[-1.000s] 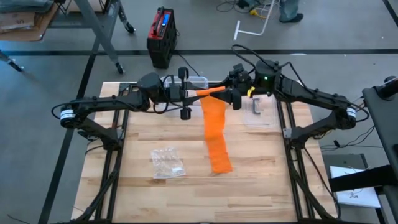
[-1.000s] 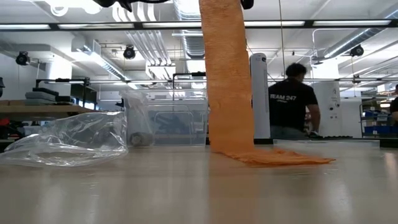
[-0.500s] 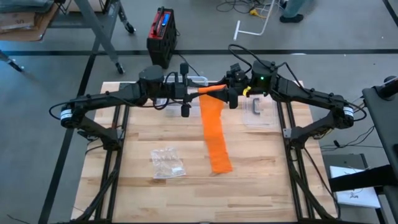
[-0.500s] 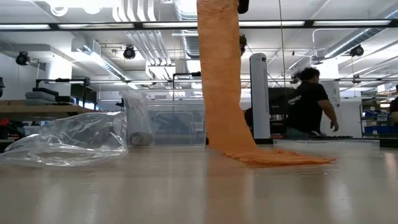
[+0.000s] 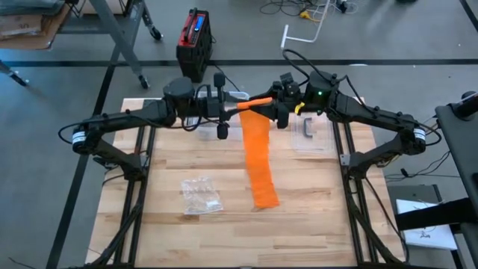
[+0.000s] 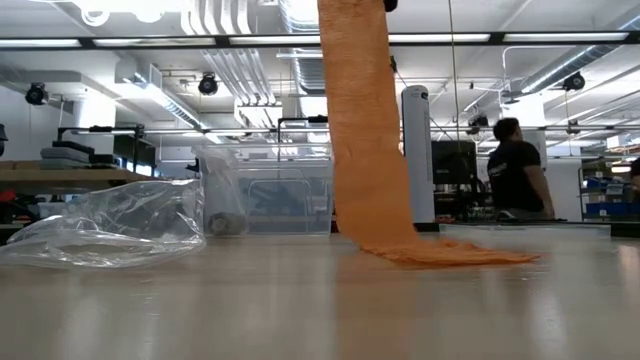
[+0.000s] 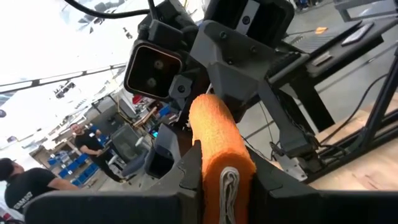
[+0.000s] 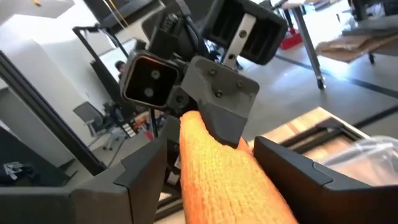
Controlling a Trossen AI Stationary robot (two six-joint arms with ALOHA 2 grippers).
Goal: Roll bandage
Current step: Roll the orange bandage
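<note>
Spanning both hands: bandage (image 5: 256,153) roll.

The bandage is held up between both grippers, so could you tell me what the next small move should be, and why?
Probably keep winding: the left gripper pinches the orange bandage roll, the right gripper brackets its other end, and a long tail hangs to the table.

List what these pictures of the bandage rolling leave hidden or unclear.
- Low view: both grippers and the top of the orange bandage, cut off by the upper edge.
- High view: contents of the clear bag, too small.
- Left wrist view: the left gripper's fingers, mostly cut by the bottom edge.
</note>
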